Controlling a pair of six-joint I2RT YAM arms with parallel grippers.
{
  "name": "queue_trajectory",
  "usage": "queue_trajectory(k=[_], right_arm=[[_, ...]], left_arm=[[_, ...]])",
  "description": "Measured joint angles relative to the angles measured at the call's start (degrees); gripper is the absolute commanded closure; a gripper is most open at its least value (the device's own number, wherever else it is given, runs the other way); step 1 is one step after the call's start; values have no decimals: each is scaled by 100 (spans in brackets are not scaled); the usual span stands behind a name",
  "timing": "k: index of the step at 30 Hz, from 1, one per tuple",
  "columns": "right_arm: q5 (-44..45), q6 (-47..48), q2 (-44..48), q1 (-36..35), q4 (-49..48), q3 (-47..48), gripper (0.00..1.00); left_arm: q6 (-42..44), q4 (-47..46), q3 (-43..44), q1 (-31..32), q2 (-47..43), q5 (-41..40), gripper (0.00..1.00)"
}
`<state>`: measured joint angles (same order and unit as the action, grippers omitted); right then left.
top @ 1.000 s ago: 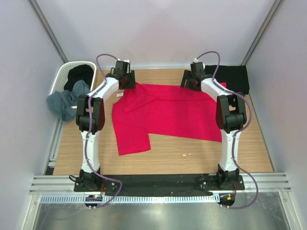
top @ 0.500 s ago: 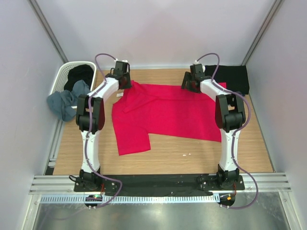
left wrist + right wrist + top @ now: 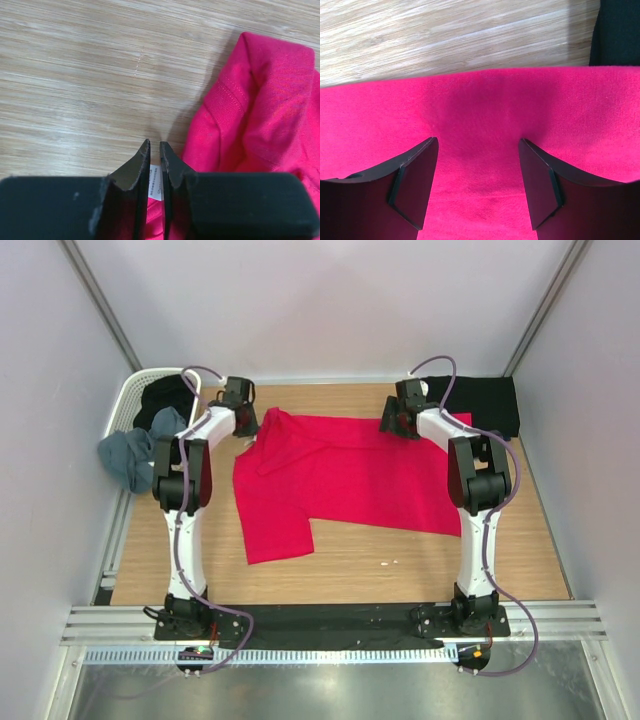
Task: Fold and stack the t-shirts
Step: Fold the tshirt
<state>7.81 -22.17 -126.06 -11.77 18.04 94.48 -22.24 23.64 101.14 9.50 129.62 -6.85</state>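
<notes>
The crimson t-shirt point(image 3: 350, 475) lies spread over the middle of the wooden bench point(image 3: 350, 570). Most of its body is flat, one sleeve reaches toward the lower left of the overhead view, and its upper-left corner is rumpled into folds. The left hand point(image 3: 154, 145) is at that rumpled corner. In its wrist view the two black fingers point(image 3: 131, 185) stand almost together, holding nothing, with the shirt's small white label point(image 3: 155, 181) showing in the narrow slit between them, and a puckered, stitched hem rises at the right of that frame over bare wood. The right hand point(image 3: 477, 145) sits at the shirt's upper-right edge with its fingers spread wide apart, holding nothing. Smooth red cloth fills the space between and below them, and the shirt's straight edge crosses the frame just above their tips. A flat black t-shirt point(image 3: 490, 405) lies at the upper right of the overhead view, touching the red shirt's corner. At the upper left stands a white lattice basket point(image 3: 125, 405) with a bunched black t-shirt point(image 3: 168, 392) inside and a grey-blue t-shirt point(image 3: 130, 452) draped over its near rim and hanging outside.
</notes>
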Motion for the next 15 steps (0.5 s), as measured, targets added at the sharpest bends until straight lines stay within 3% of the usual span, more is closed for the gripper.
queue_trajectory(k=[4,8,15], right_arm=[[-2,2,2,0,0,0,29],[-2,20,0,0,2,0,29],[0,44,0,0,7,0,29]], left_arm=[[39,-13,-20,15,-33,24,73],[81,-96,4,39,-186,275,47],[415,-221,1029,262,-98,564,45]])
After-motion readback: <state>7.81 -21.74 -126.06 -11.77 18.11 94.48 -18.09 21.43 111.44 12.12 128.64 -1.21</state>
